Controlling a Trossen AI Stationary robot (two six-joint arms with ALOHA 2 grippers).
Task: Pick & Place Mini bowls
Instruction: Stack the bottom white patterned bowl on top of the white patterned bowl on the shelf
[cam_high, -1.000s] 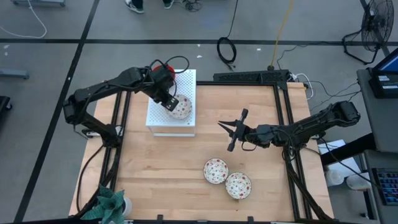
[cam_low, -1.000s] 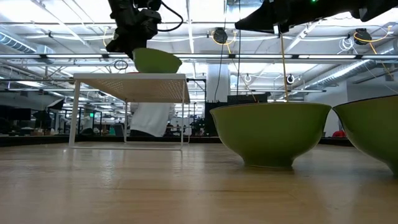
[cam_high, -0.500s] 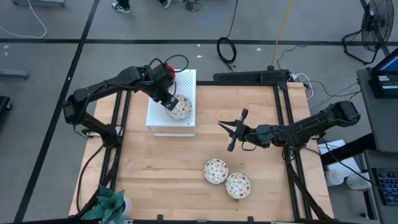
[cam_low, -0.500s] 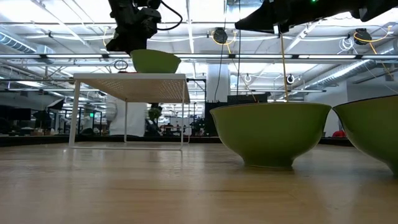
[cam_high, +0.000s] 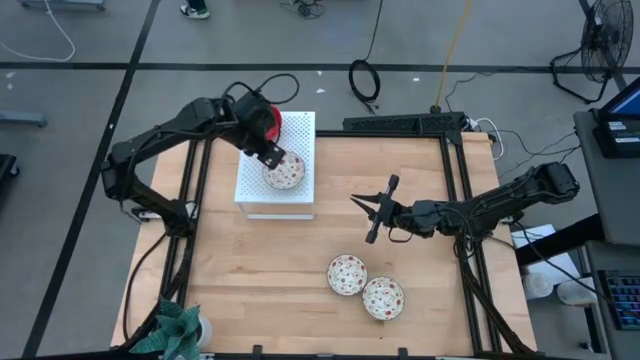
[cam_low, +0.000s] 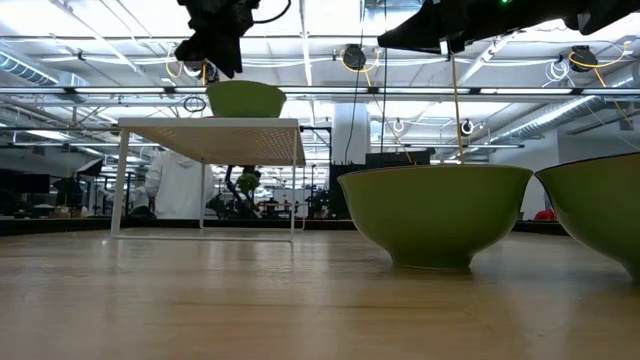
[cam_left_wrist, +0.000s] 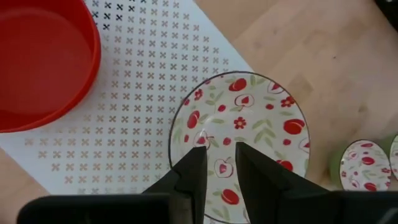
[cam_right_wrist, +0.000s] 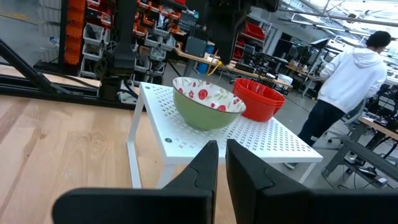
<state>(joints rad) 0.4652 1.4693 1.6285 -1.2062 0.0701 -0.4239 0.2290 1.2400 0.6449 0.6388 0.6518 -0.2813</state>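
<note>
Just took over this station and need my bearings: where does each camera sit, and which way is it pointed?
High: above the table, looking straight down; both arms show.
Low: at tabletop height, looking level past two green-sided bowls; arms enter from above.
Left wrist: over the white board, looking down past the left gripper at a patterned bowl.
Right wrist: looks level past the right gripper.
All four share that patterned bowl.

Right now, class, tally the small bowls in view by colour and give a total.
Floral bowls: 3, one on the white board, two on the table.
Red bowls: at least 1; possibly nested.
Total: at least 4.
</note>
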